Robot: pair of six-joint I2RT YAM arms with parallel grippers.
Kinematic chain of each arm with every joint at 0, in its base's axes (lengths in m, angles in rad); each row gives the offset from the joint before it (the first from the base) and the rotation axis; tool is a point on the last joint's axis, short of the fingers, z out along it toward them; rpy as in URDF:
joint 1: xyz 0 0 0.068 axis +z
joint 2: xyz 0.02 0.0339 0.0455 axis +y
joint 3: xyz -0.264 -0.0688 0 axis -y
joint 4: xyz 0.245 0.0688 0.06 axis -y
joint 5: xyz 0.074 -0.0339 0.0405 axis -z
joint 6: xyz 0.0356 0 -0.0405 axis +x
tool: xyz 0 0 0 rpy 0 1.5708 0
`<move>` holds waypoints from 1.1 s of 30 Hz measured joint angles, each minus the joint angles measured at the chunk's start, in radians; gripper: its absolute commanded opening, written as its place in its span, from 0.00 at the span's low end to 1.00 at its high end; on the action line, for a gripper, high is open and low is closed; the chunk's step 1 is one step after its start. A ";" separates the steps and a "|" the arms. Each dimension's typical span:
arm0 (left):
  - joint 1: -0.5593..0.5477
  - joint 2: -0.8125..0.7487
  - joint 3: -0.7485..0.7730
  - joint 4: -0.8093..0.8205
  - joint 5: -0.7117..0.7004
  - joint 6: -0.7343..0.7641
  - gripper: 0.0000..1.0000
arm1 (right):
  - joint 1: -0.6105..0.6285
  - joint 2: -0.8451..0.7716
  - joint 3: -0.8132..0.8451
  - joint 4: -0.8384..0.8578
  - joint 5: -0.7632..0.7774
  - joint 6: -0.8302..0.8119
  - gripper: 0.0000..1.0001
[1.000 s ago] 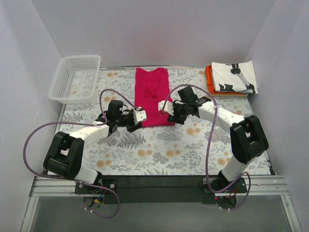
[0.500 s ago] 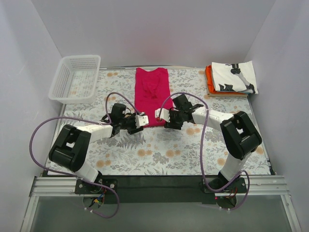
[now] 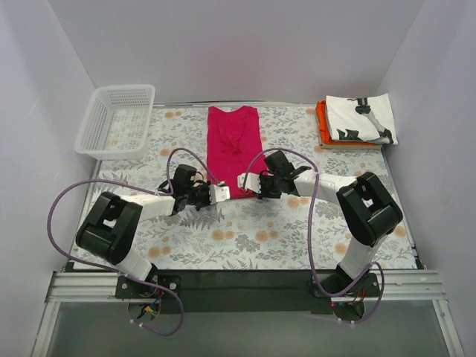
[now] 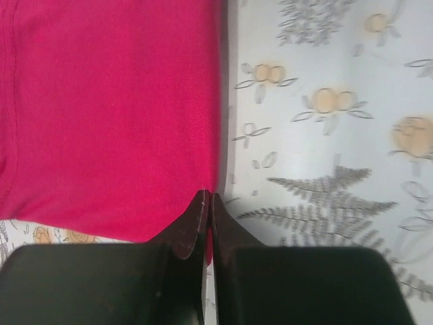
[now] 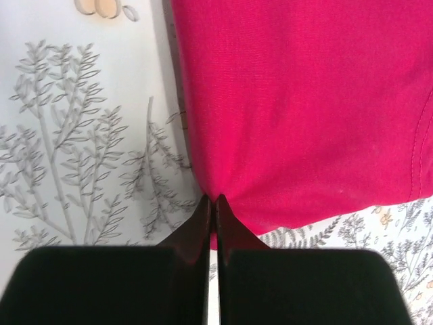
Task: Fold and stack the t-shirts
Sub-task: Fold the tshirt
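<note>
The crimson-pink t-shirt [image 3: 235, 149] lies in the middle of the top view, folded into a narrow lengthwise strip that runs from the upper centre of the frame down to mid-frame, its neckline at the upper end. Its lower hem narrows slightly where the two arms meet it.

The left hand [image 3: 222, 194] is at the strip's lower left corner. In the left wrist view the left hand [image 4: 208, 203] has its two dark fingers pressed together, with a sliver of crimson cloth [image 4: 108, 115] caught between them at the shirt's edge.

The right hand [image 3: 249, 184] is at the lower right corner. In the right wrist view the right hand [image 5: 212, 203] is likewise clamped, its fingers closed on the hem of the crimson cloth [image 5: 304, 101], which puckers a little at the tips.

In the upper right corner of the top view the white t-shirt [image 3: 361, 119] with black print lies folded on top of the orange t-shirt [image 3: 321, 121], of which only an edge shows, well apart from the crimson one.

All of this rests on a counter [image 3: 297, 238] covered with a pale floral pattern. A white mesh basket [image 3: 117, 121] sits at the upper left, overhanging the counter's edge.
</note>
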 measured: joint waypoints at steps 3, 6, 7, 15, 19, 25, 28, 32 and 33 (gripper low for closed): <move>-0.031 -0.083 -0.037 -0.060 0.003 0.010 0.00 | 0.012 -0.035 -0.017 -0.047 -0.002 0.004 0.01; -0.077 -0.196 -0.079 -0.125 0.008 0.009 0.00 | 0.026 -0.084 -0.024 -0.126 -0.021 0.013 0.01; -0.092 -0.237 -0.094 -0.148 0.009 0.006 0.00 | 0.032 -0.108 -0.031 -0.152 -0.027 0.020 0.01; -0.256 -0.549 -0.174 -0.391 0.035 -0.036 0.00 | 0.203 -0.399 -0.157 -0.326 -0.080 0.108 0.01; -0.420 -0.740 -0.188 -0.526 0.073 -0.094 0.00 | 0.376 -0.523 -0.251 -0.391 -0.098 0.188 0.01; -0.553 -0.827 -0.124 -0.711 0.093 -0.202 0.00 | 0.443 -0.558 -0.235 -0.547 -0.138 0.267 0.01; -0.553 -0.835 -0.058 -0.793 0.082 -0.226 0.00 | 0.428 -0.545 -0.144 -0.639 -0.168 0.270 0.01; -0.553 -0.904 0.010 -0.876 0.053 -0.263 0.00 | 0.402 -0.527 0.002 -0.724 -0.209 0.249 0.01; -0.553 -0.927 0.020 -0.892 0.047 -0.278 0.00 | 0.396 -0.525 0.027 -0.740 -0.217 0.237 0.01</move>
